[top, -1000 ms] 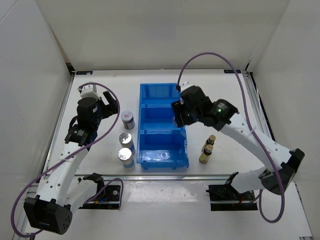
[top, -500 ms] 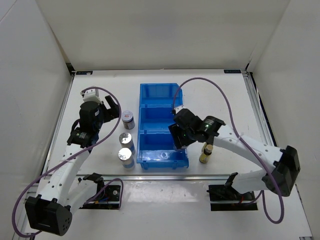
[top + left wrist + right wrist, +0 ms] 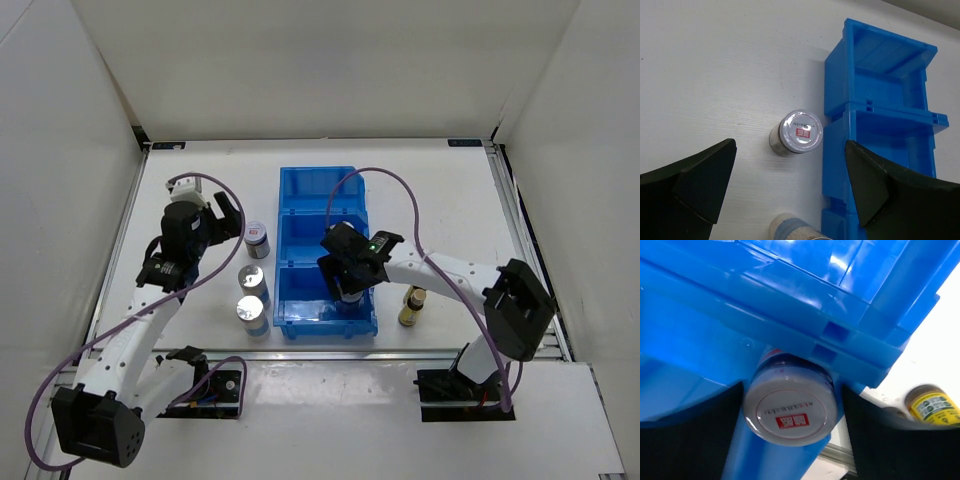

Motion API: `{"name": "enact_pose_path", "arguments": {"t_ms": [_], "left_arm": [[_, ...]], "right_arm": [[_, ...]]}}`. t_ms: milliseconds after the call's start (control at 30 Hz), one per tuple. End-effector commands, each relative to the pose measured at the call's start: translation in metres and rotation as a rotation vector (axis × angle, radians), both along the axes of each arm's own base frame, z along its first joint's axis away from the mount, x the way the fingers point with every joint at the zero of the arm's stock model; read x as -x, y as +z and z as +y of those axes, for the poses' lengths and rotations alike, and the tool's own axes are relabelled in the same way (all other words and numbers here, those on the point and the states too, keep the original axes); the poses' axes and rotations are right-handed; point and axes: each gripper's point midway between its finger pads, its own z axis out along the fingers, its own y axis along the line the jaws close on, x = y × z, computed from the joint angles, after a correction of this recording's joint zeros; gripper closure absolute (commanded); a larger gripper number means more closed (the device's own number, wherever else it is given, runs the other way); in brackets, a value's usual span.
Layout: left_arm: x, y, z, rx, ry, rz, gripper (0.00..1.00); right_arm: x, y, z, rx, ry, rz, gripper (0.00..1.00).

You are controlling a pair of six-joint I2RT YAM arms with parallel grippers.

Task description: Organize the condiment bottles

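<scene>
while i watch from the overhead view, the right claw [image 3: 345, 287] reaches down into the near compartment of the blue bin [image 3: 300, 190], close against the divider to the middle compartment. its fingers [image 3: 690, 445] are letting go of the first jar [image 3: 790, 412], one dark finger at each side of the silver cap, whose red-and-white sticker faces the wrist camera. i cannot tell whether the base of this jar touches the bin floor.

left claw [image 3: 228, 215]: spread wide and holding nothing, it hovers above the table [image 3: 200, 180] left of the bin. between its fingers in the wrist view stands the second jar [image 3: 799, 132], upright on the table and just beside the bin's left wall at the middle compartment.

two shakers, far shaker [image 3: 252, 279] and near shaker [image 3: 249, 313], stand upright in a short column left of the near compartment, close to each other and near the wall.

the amber bottles [image 3: 410, 308] with yellow labels stand together on the table right of the bin, partly hidden under the right arm. one of them [image 3: 932, 407] shows past the bin's corner in the right wrist view.
</scene>
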Motion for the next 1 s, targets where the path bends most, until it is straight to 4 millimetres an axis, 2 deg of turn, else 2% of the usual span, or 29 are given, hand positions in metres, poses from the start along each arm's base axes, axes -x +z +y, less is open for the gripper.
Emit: {"name": "enact_pose_path", "arguments": {"t_ms": [0, 33, 100, 133, 167, 200, 267, 300, 333, 367, 400, 500, 600, 667, 800, 933, 967], "left_arm": [[-0.003, 0.001, -0.014, 0.0, -0.084, 0.002, 0.0], [-0.004, -0.003, -0.014, -0.002, -0.084, 0.013, 0.0], [-0.007, -0.013, -0.019, -0.006, -0.106, 0.085, 0.0], [-0.008, -0.018, -0.022, -0.02, -0.129, 0.115, 0.0], [-0.009, -0.024, -0.024, -0.03, -0.141, 0.147, 0.0], [-0.014, -0.039, -0.026, -0.036, -0.149, 0.213, 0.0], [-0.016, -0.042, -0.031, -0.05, -0.185, 0.272, 0.0], [-0.019, -0.054, -0.034, -0.05, -0.196, 0.317, 0.0], [-0.022, -0.052, -0.039, -0.038, -0.215, 0.318, 0.0], [-0.02, -0.06, -0.041, -0.042, -0.239, 0.349, 0.0], [-0.021, -0.06, -0.048, -0.022, -0.271, 0.355, 0.0], [-0.024, -0.075, -0.051, -0.022, -0.278, 0.417, 0.0], [-0.032, -0.078, -0.052, -0.033, -0.283, 0.433, 0.0], [-0.037, -0.081, -0.055, -0.029, -0.291, 0.452, 0.0], [-0.047, -0.087, -0.048, -0.067, -0.256, 0.482, 0.0], [-0.048, -0.104, -0.045, -0.084, -0.24, 0.541, 0.0], [-0.054, -0.107, -0.045, -0.093, -0.23, 0.555, 0.0]], "right_arm": [[-0.007, 0.022, 0.013, -0.076, -0.028, -0.047, 0.13], [-0.006, 0.028, 0.008, -0.063, -0.032, -0.048, 0.0], [-0.012, 0.052, 0.003, -0.077, -0.038, -0.108, 0.0], [-0.014, 0.075, 0.0, -0.102, -0.033, -0.148, 0.0], [-0.016, 0.088, -0.003, -0.117, -0.042, -0.178, 0.0], [-0.02, 0.101, -0.008, -0.119, -0.049, -0.226, 0.0], [-0.022, 0.14, -0.016, -0.181, -0.043, -0.316, 0.0], [-0.023, 0.149, -0.021, -0.192, -0.044, -0.344, 0.0], [-0.023, 0.171, -0.028, -0.229, -0.058, -0.4, 0.0], [-0.023, 0.178, -0.033, -0.232, -0.051, -0.427, 0.0], [-0.023, 0.188, -0.037, -0.246, -0.055, -0.455, 0.0], [-0.02, 0.21, -0.055, -0.267, -0.059, -0.526, 0.0], [-0.018, 0.216, -0.068, -0.256, -0.082, -0.55, 0.0], [-0.019, 0.208, -0.074, -0.226, -0.095, -0.555, 0.0], [-0.017, 0.194, -0.075, -0.208, -0.105, -0.53, 0.0], [-0.016, 0.187, -0.076, -0.197, -0.109, -0.518, 0.0], [-0.017, 0.183, -0.078, -0.184, -0.113, -0.518, 0.0]]}}
